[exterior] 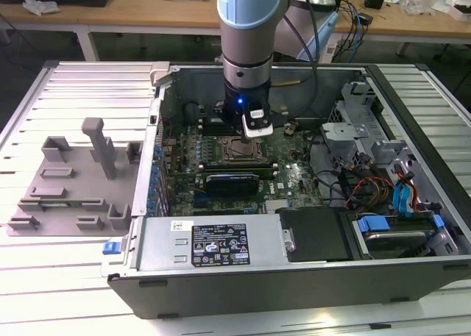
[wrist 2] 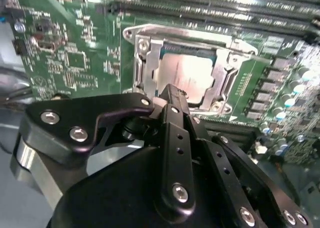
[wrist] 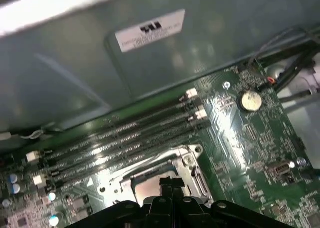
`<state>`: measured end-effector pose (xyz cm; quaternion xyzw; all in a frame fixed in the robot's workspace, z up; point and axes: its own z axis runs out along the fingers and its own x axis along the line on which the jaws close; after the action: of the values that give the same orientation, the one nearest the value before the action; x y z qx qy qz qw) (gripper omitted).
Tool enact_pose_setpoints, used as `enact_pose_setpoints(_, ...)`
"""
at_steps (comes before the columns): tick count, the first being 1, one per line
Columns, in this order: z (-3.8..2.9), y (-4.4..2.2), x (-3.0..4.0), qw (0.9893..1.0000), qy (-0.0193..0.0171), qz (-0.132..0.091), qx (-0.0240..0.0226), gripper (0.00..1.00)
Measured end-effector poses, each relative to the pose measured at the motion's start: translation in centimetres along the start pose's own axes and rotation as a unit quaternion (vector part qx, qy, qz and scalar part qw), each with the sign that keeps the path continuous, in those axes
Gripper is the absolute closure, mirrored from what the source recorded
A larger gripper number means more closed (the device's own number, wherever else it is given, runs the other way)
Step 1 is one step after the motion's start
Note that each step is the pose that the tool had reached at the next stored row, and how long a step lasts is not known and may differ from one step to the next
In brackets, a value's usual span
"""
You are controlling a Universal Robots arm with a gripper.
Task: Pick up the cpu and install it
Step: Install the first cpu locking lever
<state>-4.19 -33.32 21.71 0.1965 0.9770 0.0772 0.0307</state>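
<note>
The cpu [wrist 2: 189, 72] shows its pale silver top and lies flat inside the dark metal-framed socket [wrist 2: 145, 63] on the green motherboard. In the first wrist view the cpu [wrist: 149, 187] is a pale patch within the socket frame [wrist: 192, 160]. My gripper [wrist 2: 172, 92] hangs just above the cpu's near edge, and its black fingertips [wrist: 165, 181] are pressed together with nothing between them. In the exterior view my gripper [exterior: 245, 136] stands low inside the open computer case, right over the socket [exterior: 237, 152].
Memory slots [wrist: 125, 138] run beside the socket. A dark expansion card [exterior: 232, 180], the power supply [exterior: 213, 240], drive bays and cables [exterior: 383, 181] crowd the case. A grey plastic fixture [exterior: 73, 178] with upright blocks sits on the slatted table at the exterior view's left.
</note>
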Motion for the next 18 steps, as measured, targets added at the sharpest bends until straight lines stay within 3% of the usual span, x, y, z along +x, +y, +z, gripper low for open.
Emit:
enact_pose_setpoints(1,-0.01,-0.03,-0.01,1.0000,-0.0003,0.002,0.0080,0.89)
enact_pose_setpoints(3,-0.02,-0.04,-0.02,0.9998,-0.0009,0.004,0.0175,0.89)
enact_pose_setpoints(4,-0.02,-0.04,-0.02,0.9996,-0.0019,0.007,0.0266,0.89)
enact_pose_setpoints(6,0.00,0.02,-0.02,0.9988,-0.0080,0.009,0.0470,0.89)
enact_pose_setpoints(7,0.02,0.18,0.05,0.9986,-0.0101,0.009,0.0519,0.89)
enact_pose_setpoints(8,0.01,0.25,0.07,0.9985,-0.0102,0.009,0.0524,0.89)
enact_pose_setpoints(10,-0.89,0.41,0.05,0.9985,-0.0103,0.009,0.0523,0.89)
enact_pose_setpoints(13,-1.42,0.50,0.04,0.9985,-0.0103,0.009,0.0524,0.89)
enact_pose_setpoints(18,-1.43,0.50,0.04,0.9985,-0.0109,0.009,0.0537,0.89)
